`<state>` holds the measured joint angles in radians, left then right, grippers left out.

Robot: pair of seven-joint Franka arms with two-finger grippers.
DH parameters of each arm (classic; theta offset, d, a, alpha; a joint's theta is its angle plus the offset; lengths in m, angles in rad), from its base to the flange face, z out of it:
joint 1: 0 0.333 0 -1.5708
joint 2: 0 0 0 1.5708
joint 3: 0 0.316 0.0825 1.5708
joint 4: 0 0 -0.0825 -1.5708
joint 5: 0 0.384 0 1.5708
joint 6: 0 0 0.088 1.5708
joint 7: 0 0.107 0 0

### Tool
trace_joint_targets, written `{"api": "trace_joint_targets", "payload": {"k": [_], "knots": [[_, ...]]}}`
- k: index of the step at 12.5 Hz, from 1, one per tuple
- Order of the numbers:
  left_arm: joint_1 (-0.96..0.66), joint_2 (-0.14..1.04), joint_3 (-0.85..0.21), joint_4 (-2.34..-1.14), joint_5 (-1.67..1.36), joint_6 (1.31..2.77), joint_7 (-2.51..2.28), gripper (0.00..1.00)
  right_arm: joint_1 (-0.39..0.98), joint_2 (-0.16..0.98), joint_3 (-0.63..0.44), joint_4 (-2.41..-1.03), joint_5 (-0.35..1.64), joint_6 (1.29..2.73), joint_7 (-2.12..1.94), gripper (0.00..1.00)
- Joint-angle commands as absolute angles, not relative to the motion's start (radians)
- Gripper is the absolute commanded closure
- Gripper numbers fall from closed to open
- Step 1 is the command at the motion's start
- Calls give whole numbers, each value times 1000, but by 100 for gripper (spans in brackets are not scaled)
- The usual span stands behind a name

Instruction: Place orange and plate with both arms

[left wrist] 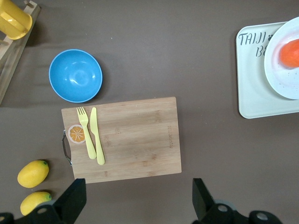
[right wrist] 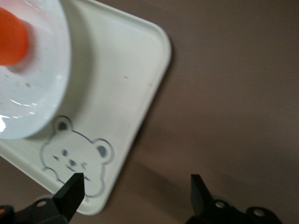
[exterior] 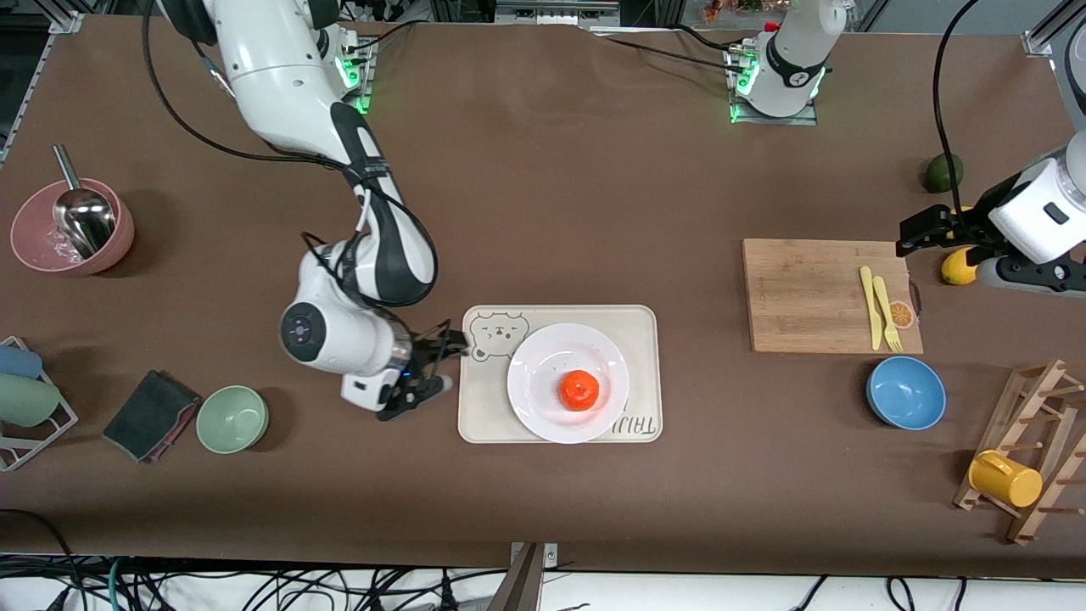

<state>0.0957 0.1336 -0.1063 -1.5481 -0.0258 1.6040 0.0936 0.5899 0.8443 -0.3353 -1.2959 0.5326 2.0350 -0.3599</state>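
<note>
Orange (exterior: 579,390) sat on your plate (exterior: 533,386) on the bear-print tray (exterior: 645,339) | right gripper (exterior: 434,363) released beside tray | left gripper (exterior: 933,229) released near the lemons (exterior: 959,266)

The right arm is extended from its base down across the table, bent at the elbow, with the wrist turned sideways. The right gripper (exterior: 434,363) is held low, its fingers (right wrist: 70,192) spread apart with nothing between them. The left arm is folded out toward its own end of the table, where the wrist is kept raised. The left gripper (exterior: 932,229) is held up in the air, its fingers (left wrist: 202,196) parted wide and empty.
</note>
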Motion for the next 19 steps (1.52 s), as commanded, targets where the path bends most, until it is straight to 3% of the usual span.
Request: {"api": "trace_joint_targets", "payload": {"k": [1, 4, 7, 9, 12, 15, 17, 19], "knots": [[97, 117, -109, -1549, -37, 1591, 124, 0, 594, 763, -431, -1305, 396, 1881, -351, 0], [100, 117, -107, -1540, -37, 1583, 123, 0, 607, 674, -515, -1304, 188, 1757, -348, 0], [103, 112, -112, -1542, -38, 1578, 121, 0, 629, 539, -595, -1305, 170, 1561, -324, 0], [103, 112, -112, -1542, -38, 1577, 117, 0, 612, 390, -606, -1391, 167, 1537, -325, 0], [103, 110, -115, -1540, -38, 1575, 112, 0, 409, 200, -426, -1578, 149, 1551, -324, 0], [103, 110, -115, -1542, -38, 1574, 112, 0, 61, 73, -35, -1679, 8, 1557, -160, 0], [103, 106, -115, -1542, -38, 1574, 112, 0, -72, -19, 18, -1770, 17, 1610, -143, 0], [103, 106, -115, -1542, -38, 1574, 112, 0, -95, -95, 20, -1833, 15, 1753, -146, 0]]}}
